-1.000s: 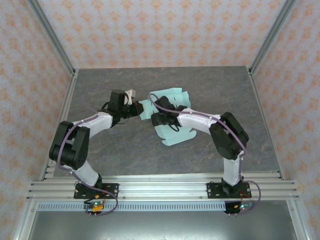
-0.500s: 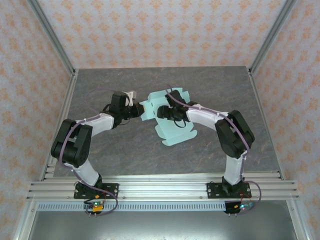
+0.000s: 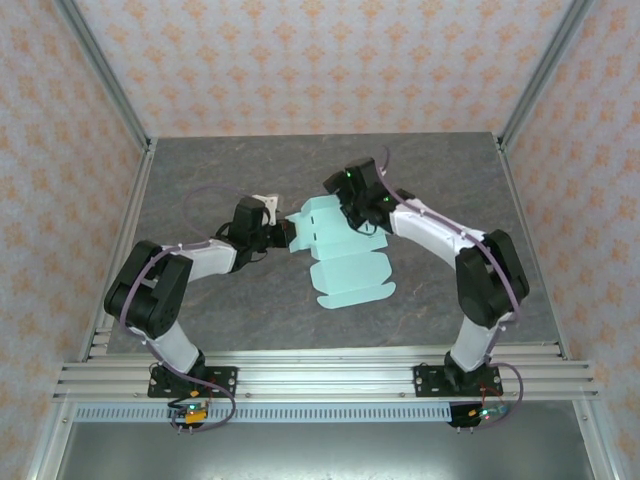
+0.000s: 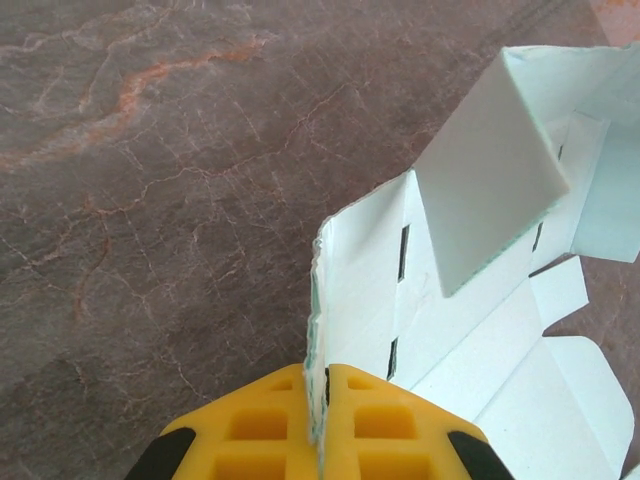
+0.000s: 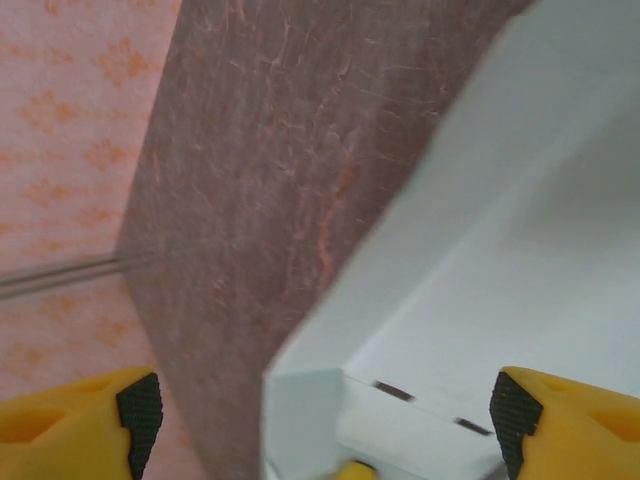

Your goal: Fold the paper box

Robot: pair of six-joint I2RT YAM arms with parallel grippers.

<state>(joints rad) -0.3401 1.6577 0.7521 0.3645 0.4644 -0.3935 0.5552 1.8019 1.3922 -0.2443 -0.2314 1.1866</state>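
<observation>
On the grey marbled table (image 3: 200, 180), near its middle, the paper box (image 3: 348, 268) lay partly unfolded between the two arms. A pale mint-green panel with rounded tabs rested flat toward the near edge, while the panels at the far end were lifted off the surface.

The left gripper (image 3: 287, 236) met the sheet at its left edge. From the left wrist camera, the left gripper (image 4: 322, 385) was clenched on the paper box (image 4: 470, 330). The thin card stood on edge in the seam between the two yellow fingers (image 4: 260, 425). Beyond them one panel stood raised and tilted, with short dark slits showing along the fold lines.

The right gripper (image 3: 368, 218) reached in from the far right, over the raised end of the sheet. From the right wrist camera, the right gripper (image 5: 328, 415) was released. Its yellow, black-padded fingertips (image 5: 138, 408) sat wide apart at the bottom corners of the view. A fold of the paper box (image 5: 520, 250) rose between them, and neither pad pressed on it. Orange-patterned wallpaper (image 5: 70, 120) lined the enclosure behind the table's far edge.
</observation>
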